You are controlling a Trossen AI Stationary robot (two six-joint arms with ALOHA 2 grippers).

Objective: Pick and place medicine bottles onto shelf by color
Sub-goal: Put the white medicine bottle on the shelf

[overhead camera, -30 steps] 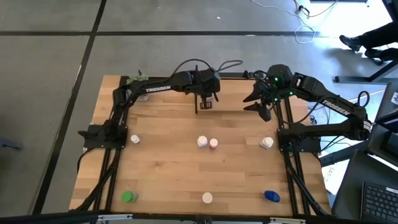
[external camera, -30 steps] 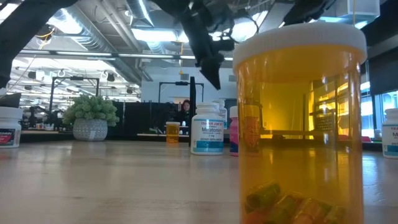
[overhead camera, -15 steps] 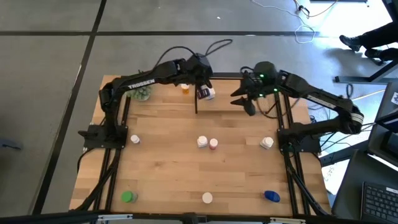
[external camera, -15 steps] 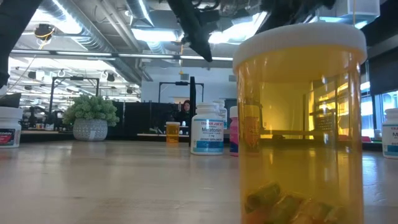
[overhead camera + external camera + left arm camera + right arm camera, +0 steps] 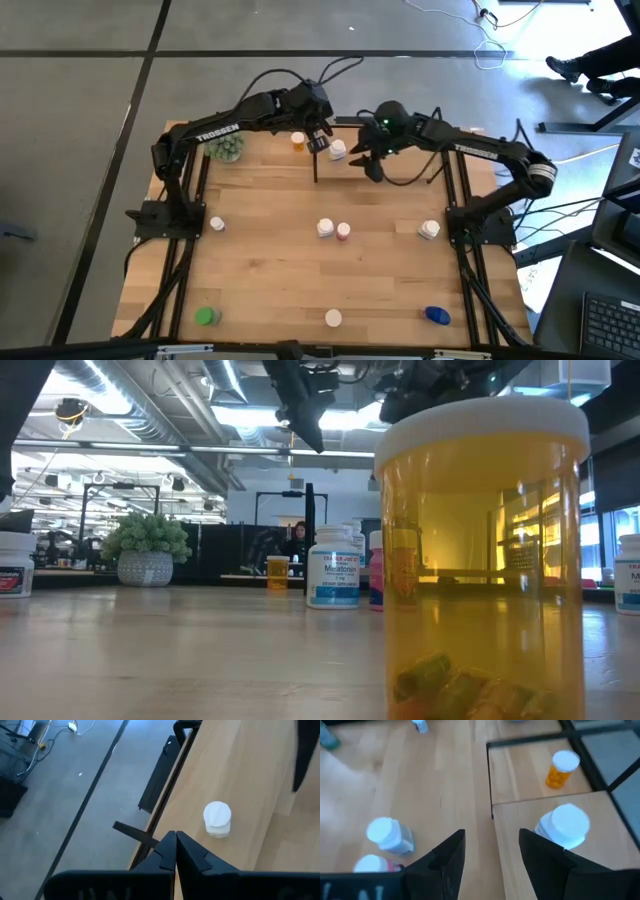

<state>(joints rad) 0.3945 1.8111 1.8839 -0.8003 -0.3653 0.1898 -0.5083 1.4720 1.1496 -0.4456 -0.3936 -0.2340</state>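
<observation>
White bottle point(image 5: 563, 827) beside right fingers point(image 5: 545, 862)

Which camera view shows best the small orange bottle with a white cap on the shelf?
The right wrist view: the small orange bottle with a white cap shows close and unobstructed. The high view shows it tiny; the low view shows it distant; the left wrist view misses it.

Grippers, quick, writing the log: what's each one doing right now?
Left gripper: closed, holding nothing, above the shelf.
Right gripper: open, empty, beside it.
</observation>
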